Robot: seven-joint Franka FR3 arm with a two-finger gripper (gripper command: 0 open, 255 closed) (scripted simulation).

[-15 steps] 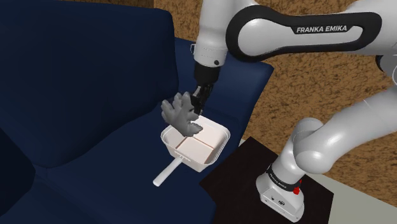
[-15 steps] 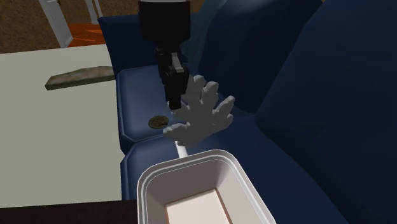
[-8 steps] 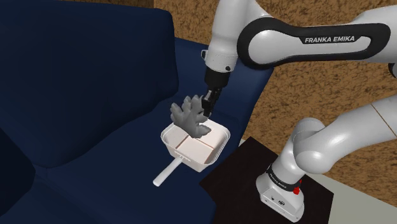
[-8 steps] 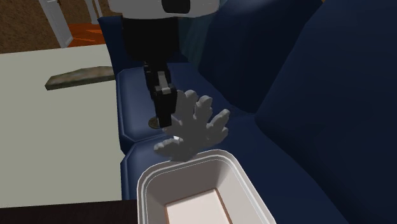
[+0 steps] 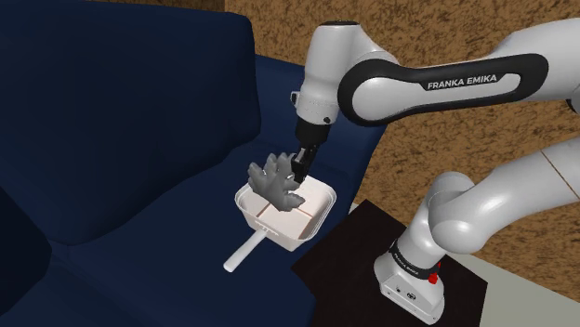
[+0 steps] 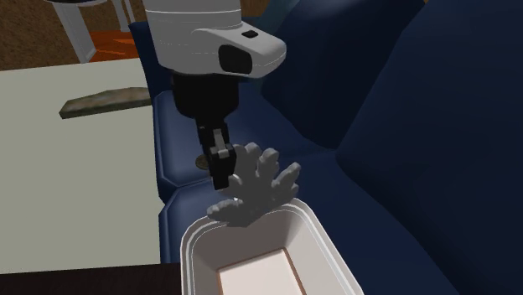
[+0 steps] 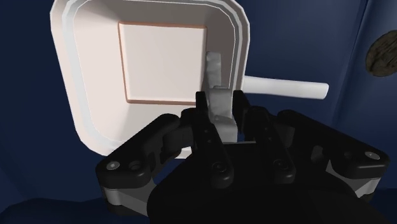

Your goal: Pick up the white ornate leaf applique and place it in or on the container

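From my console, the black gripper (image 5: 297, 173) is clamped on one edge of the leaf applique (image 5: 273, 182), which renders grey rather than white. In the wrist view the fingers (image 7: 202, 108) stand close together with the applique (image 7: 214, 71) pinched edge-on between them. Nothing else is in their grasp.

The piece hangs off the fingertips with its lobes fanned upward, right above the opening of the white square container (image 5: 299, 232). In the second exterior view the applique (image 6: 261, 189) has its lowest lobes level with the container's (image 6: 323, 245) far rim (I can't tell whether they touch it).

The container sits on the seat of a navy sofa (image 5: 121, 121), its pale handle (image 5: 243, 251) pointing toward the neighbouring seat cushion. Inside, the flat bottom looks off-white with a thin brownish border.

Through the wrist view I also see a small brown round disc (image 7: 383, 54) lying on the cushion beyond the handle (image 7: 286, 88).
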